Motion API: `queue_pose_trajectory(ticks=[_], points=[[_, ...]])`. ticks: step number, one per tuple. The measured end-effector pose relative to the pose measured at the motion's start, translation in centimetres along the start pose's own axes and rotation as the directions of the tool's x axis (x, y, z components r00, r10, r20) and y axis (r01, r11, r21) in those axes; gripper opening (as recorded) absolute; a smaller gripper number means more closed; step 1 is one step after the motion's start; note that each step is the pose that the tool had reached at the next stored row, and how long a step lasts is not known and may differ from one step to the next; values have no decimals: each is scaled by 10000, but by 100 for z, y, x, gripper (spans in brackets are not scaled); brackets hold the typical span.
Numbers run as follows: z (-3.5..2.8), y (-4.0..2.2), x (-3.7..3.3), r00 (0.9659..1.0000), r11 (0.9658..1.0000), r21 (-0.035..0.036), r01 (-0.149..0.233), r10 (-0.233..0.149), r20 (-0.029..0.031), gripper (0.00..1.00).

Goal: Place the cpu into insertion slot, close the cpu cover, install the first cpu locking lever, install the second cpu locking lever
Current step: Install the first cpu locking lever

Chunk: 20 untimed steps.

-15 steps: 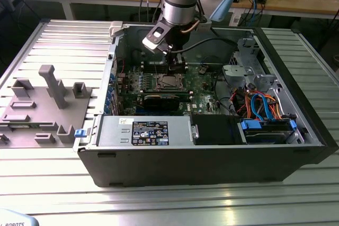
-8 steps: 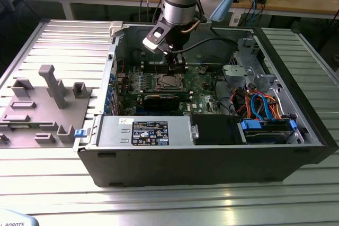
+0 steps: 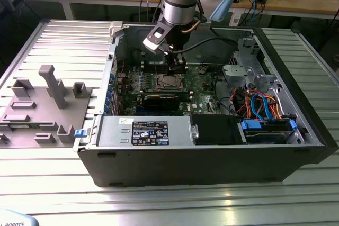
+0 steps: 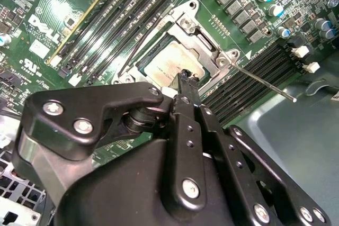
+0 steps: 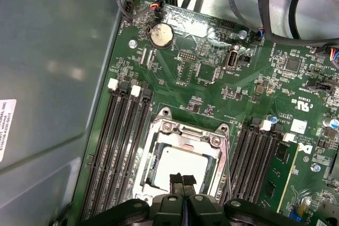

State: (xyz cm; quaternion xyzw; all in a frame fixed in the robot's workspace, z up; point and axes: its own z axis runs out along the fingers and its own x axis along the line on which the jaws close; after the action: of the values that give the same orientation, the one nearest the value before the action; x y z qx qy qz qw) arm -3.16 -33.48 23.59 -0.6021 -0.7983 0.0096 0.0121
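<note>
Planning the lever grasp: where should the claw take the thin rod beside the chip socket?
Take the rod near its free end, which juts out over the memory slots; its other end sits tight against the socket frame. It is thin and straight, so probably come from above, pinching across it.

A ribbed metal table [image 3: 169, 199] bears an open computer case [image 3: 212, 162] and grey fixture [image 3: 53, 86].
</note>
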Motion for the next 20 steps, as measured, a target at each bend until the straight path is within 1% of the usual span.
queue_pose_trajectory(ticks=[20], points=[[0,0,0,9993,9993,3,373,-373,11,11]])
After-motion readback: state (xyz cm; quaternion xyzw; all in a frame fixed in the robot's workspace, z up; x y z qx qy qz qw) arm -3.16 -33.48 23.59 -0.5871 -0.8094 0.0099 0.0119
